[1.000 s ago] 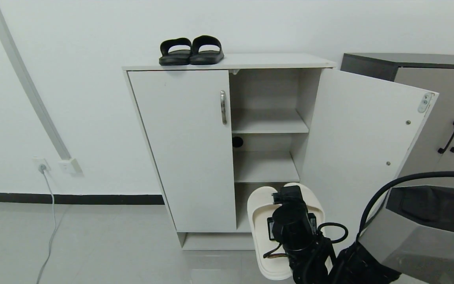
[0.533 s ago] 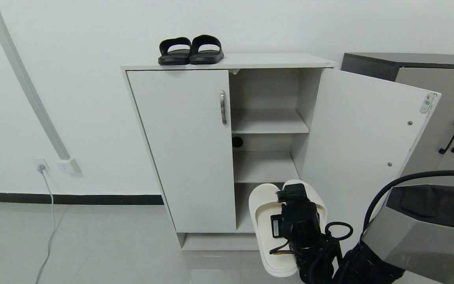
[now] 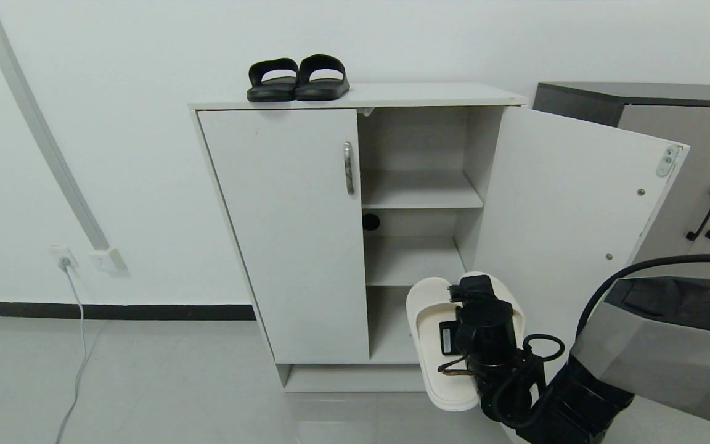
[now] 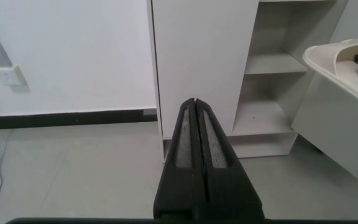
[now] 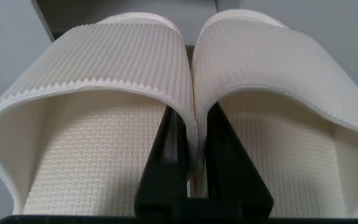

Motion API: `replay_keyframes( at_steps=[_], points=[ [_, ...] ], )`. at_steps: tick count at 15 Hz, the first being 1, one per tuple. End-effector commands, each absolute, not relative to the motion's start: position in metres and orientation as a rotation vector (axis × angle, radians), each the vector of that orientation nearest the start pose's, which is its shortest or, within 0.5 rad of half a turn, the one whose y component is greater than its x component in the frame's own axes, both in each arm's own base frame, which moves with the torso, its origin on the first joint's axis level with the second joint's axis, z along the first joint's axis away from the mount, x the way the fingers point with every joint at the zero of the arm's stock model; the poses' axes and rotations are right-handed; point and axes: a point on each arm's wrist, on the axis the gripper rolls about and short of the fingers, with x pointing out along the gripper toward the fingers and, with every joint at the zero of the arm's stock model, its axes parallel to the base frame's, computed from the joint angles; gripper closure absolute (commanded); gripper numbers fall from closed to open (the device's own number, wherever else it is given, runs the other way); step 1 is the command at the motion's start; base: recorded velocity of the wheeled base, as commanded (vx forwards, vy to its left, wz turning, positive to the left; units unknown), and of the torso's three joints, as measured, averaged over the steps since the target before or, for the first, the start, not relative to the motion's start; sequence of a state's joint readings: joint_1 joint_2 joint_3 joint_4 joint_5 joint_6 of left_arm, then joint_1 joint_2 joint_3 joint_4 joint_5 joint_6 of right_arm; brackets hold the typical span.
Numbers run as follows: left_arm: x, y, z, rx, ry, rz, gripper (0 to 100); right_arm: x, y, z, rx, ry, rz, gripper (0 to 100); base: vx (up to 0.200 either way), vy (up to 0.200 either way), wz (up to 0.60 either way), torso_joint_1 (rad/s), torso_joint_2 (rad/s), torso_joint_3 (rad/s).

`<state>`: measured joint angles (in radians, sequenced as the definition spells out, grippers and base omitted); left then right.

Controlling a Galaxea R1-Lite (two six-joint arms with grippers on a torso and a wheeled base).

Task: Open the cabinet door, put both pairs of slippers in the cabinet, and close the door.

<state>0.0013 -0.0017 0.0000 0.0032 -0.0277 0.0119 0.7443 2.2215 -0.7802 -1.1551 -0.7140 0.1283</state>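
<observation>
Cabinet door (image 3: 571, 209): standing open.
White slippers (image 3: 432, 345): I'm pinching both in right gripper (image 5: 193, 132), outside.
Black slippers (image 3: 298, 79): waiting near cabinet top's (image 3: 429, 94) left edge.
Left gripper (image 4: 195, 118): pinched together, empty.

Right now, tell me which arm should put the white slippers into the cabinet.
Right. The right gripper clamps the white slippers just before the cabinet's open side; the left gripper is shut, empty, farther back opposite the closed door.

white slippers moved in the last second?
Yes. The white slippers, held by the right gripper, have shifted right and slightly up against the cabinet's closed door, toward the open door.
</observation>
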Motion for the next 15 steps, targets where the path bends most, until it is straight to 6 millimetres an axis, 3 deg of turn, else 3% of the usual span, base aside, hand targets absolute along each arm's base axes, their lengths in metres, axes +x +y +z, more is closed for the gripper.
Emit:
replay_keyframes(
  at_steps=[1, 7, 15],
  points=[
    [-0.023, -0.001, 0.075, 0.012, 0.003, -0.026, 100, 0.289, 0.245, 0.053, -0.051, 0.196, 0.031, 100, 0.000, 0.000, 0.00, 0.000, 0.00, 0.000],
    [-0.023, -0.001, 0.075, 0.014, 0.003, -0.026, 100, 0.313, 0.264, 0.019, -0.056, 0.209, 0.041, 100, 0.000, 0.000, 0.00, 0.000, 0.00, 0.000],
    [-0.023, -0.001, 0.076, 0.011, 0.001, -0.026, 100, 0.313, 0.266, 0.013, -0.061, 0.219, 0.043, 100, 0.000, 0.000, 0.00, 0.002, 0.00, -0.063]
  ],
)
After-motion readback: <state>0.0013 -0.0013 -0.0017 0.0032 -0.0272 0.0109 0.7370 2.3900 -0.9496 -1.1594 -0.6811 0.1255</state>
